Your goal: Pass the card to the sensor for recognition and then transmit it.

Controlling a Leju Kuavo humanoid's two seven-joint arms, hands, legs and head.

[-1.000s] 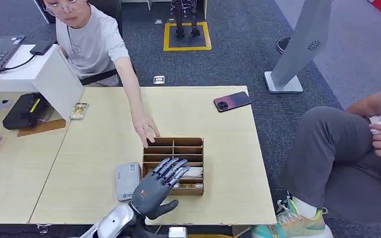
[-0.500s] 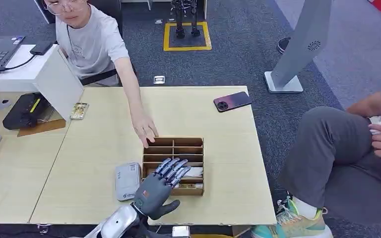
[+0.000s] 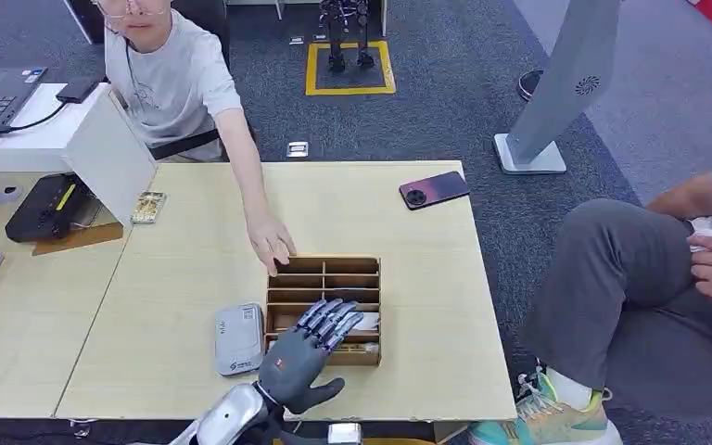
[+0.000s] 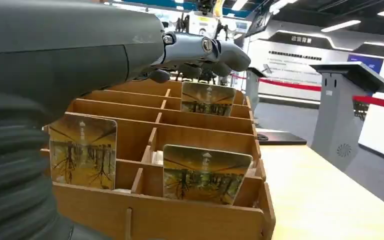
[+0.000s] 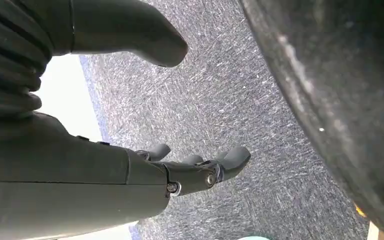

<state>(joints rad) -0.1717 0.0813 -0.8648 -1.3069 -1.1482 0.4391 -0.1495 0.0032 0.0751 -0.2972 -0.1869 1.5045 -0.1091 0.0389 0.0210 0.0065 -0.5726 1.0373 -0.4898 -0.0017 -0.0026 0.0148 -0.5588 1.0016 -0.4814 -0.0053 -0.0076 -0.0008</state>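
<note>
L hand (image 3: 308, 348) sits bottom center of the head view, fingers extended close together over the wooden card rack (image 3: 363, 271), holding nothing. Cards (image 4: 206, 172) stand upright in the rack's slots. Sensor box (image 3: 239, 339) lies just left of the rack. R hand (image 5: 190, 170) hangs over carpet, fingers apart, empty.
</note>
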